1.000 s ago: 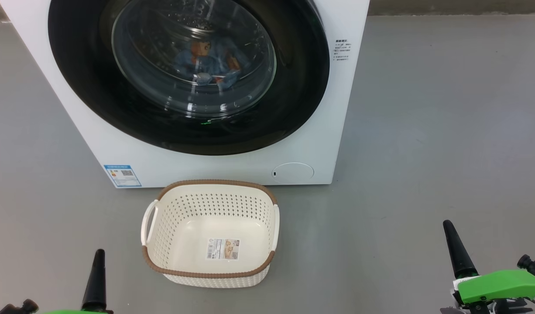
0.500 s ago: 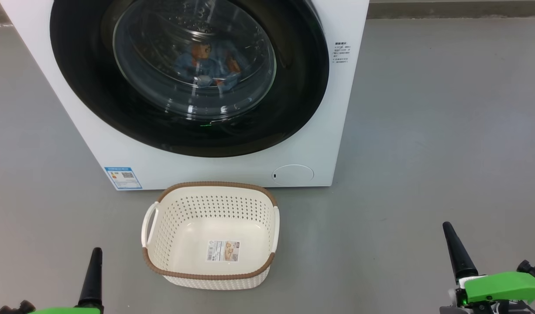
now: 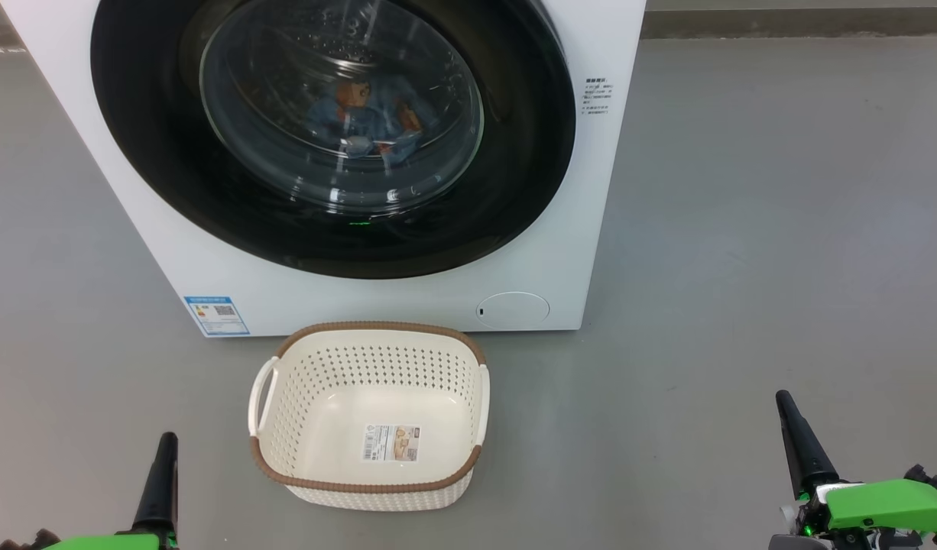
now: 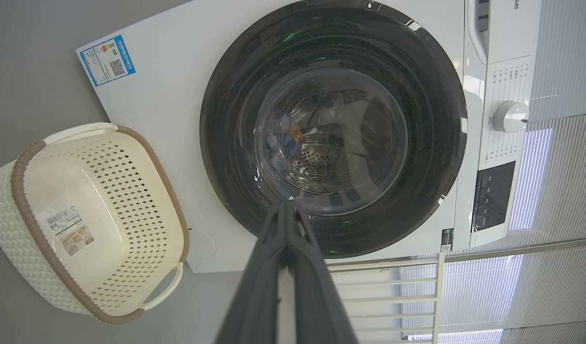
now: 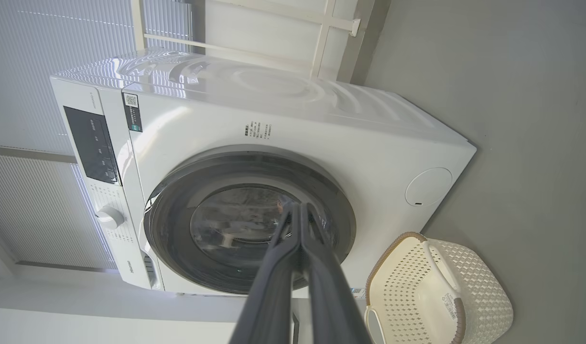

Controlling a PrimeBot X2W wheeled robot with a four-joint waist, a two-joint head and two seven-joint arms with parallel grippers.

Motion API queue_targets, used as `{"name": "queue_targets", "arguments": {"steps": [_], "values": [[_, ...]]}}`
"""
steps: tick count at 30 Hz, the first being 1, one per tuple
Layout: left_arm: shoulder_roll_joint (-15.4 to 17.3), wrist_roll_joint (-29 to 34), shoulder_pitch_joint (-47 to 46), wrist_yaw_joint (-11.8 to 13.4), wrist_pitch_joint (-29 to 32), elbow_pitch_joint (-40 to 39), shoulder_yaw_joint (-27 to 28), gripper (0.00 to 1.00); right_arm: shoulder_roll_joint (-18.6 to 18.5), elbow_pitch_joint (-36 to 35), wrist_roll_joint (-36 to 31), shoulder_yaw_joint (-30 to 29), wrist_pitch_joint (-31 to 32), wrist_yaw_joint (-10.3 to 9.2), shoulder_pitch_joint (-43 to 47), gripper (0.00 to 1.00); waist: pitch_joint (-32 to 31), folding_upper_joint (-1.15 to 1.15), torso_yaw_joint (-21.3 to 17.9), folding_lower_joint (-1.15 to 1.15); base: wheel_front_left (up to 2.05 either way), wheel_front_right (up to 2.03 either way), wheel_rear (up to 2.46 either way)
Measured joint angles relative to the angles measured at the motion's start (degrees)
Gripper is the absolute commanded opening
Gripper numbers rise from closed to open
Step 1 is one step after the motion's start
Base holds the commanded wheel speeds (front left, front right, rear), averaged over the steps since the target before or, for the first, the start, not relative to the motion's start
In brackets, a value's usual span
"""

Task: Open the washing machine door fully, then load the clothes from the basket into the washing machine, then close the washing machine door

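The white washing machine [image 3: 300, 298] stands ahead with its round black washing machine door [image 3: 155, 176] shut flat against the front. Behind the glass window the light-blue clothes [image 3: 365, 114] with orange-brown figures lie in the steel drum. On the floor before the machine sits the cream basket [image 3: 365, 359] with a brown rim, holding nothing but its paper label. My left gripper [image 3: 165, 441] is shut at the lower left, well back from the basket. Shut too, my right gripper [image 3: 782, 399] rests at the lower right. Each wrist view looks along its closed fingers [image 4: 286, 224] [image 5: 300, 224] toward the door.
Grey floor [image 3: 744, 229] spreads wide to the right of the machine and around the basket. The machine's control panel with a dial [image 4: 510, 116] is on its upper front. Pale slatted wall panels [image 4: 560, 200] stand behind the machine.
The head camera has tilted a little, so machine and basket sit slightly lower in the picture. Both grippers stay shut.
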Motion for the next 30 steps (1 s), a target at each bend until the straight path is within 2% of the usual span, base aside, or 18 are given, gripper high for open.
{"name": "queue_targets", "arguments": {"steps": [14,30], "values": [[-0.5,-7.8,-1.0,0.0,2.4,1.2,1.4,0.0,1.2,0.2,8.3,-1.5,2.4,0.0,0.0,0.0,-0.5,0.0,0.0,0.0,0.0,0.0,0.0],[-0.9,-8.4,-1.6,0.0,2.4,1.3,1.6,0.0,1.3,0.2,8.6,-1.6,2.7,0.0,-0.1,0.0,-0.5,0.0,0.0,0.0,0.0,0.0,0.0]]}}
